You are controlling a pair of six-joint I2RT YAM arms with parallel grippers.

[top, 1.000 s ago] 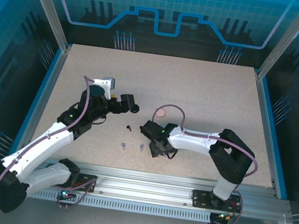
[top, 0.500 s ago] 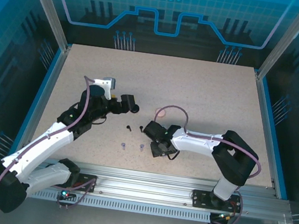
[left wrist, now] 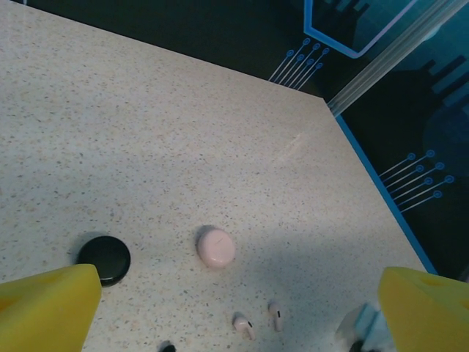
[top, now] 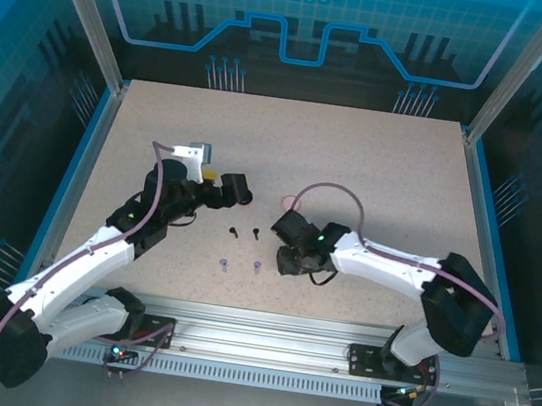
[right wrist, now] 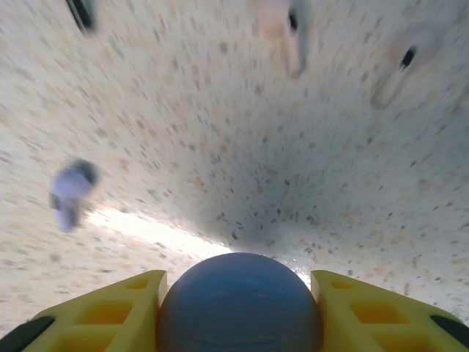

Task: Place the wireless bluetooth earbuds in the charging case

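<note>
While the left gripper (left wrist: 242, 301) hangs wide open above the worktop (left wrist: 146, 110), the right gripper (right wrist: 236, 286) grasps a round blue-purple case (right wrist: 238, 315) between its yellow fingers (right wrist: 110, 308).

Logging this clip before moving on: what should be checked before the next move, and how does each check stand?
1. Round purple charging case sits between the right gripper's yellow fingers: ok.
2. Grip on it firm: cannot tell.
3. Its lid open for earbuds: cannot tell.
4. Left gripper open, empty: ok.
5. Two tiny purple stemmed earbuds lie free on the speckled table: ok.
6. Right wrist picture sharp: not ok, blurred.
</note>
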